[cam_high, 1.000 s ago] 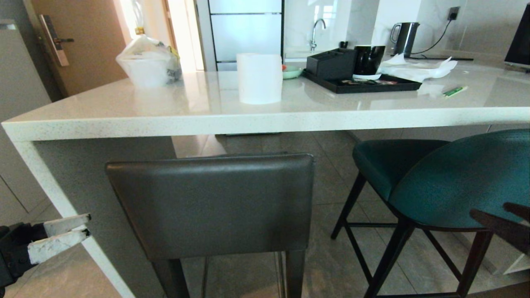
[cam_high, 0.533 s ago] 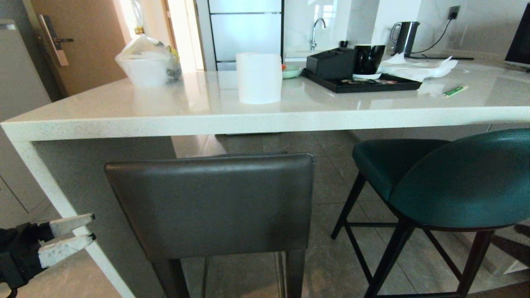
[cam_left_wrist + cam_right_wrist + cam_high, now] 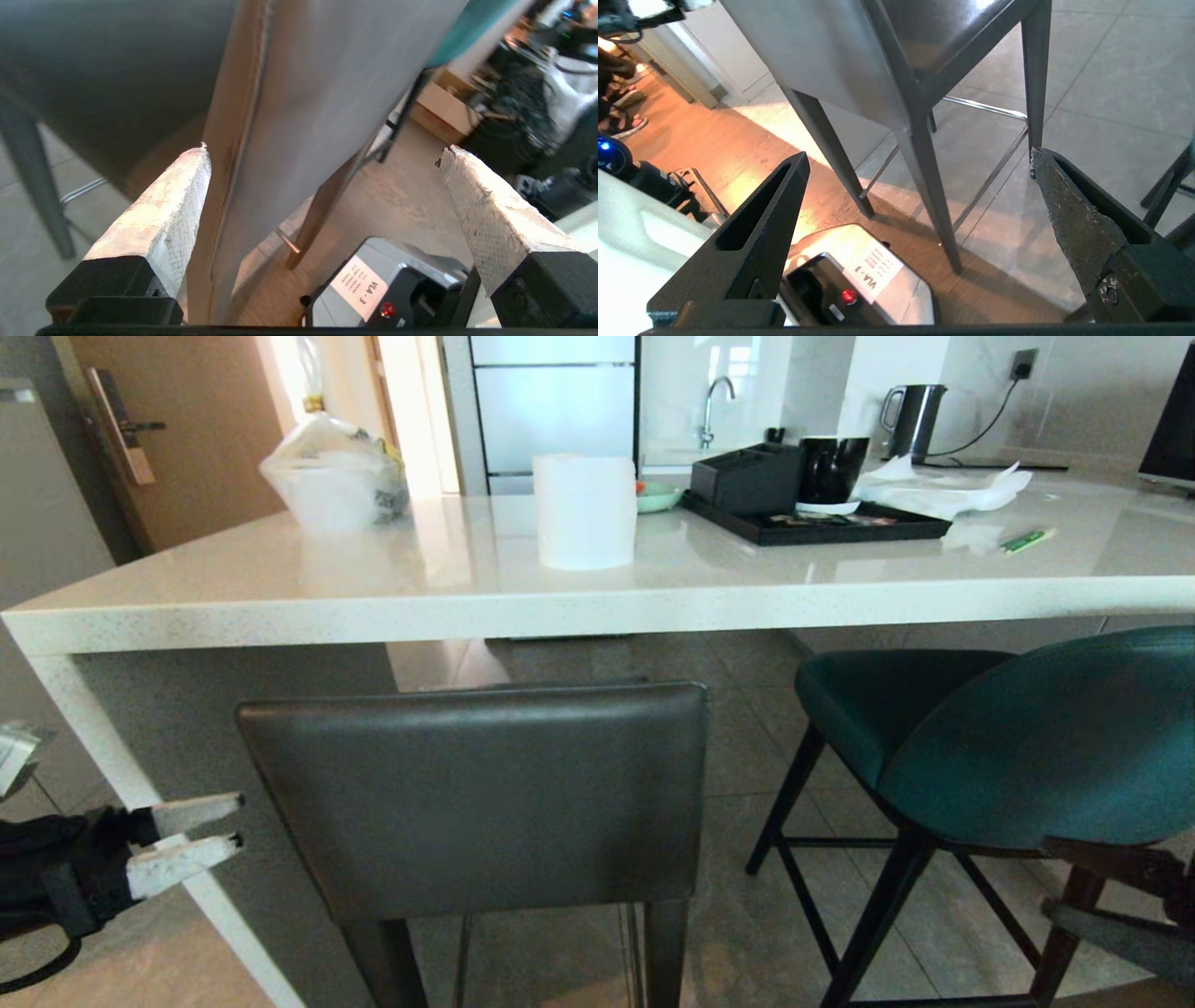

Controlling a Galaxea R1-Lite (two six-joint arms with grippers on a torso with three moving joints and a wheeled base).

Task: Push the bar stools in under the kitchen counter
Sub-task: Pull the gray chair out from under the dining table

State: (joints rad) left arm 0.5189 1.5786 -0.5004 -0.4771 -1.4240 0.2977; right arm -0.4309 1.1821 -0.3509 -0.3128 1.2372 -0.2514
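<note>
A square-backed grey leather bar stool (image 3: 471, 798) stands in front of the long white glossy stone kitchen counter (image 3: 597, 602), its back just below the slab's edge. Beside it, a rounded teal padded stool on thin black legs (image 3: 990, 747) sits with its seat partly under the counter. The left gripper (image 3: 238, 821), white-padded fingers spread wide and empty, points at the grey stool's left edge. The right gripper (image 3: 920, 158), seen from its wrist, gapes wide near the grey stool's legs, holding nothing.
</note>
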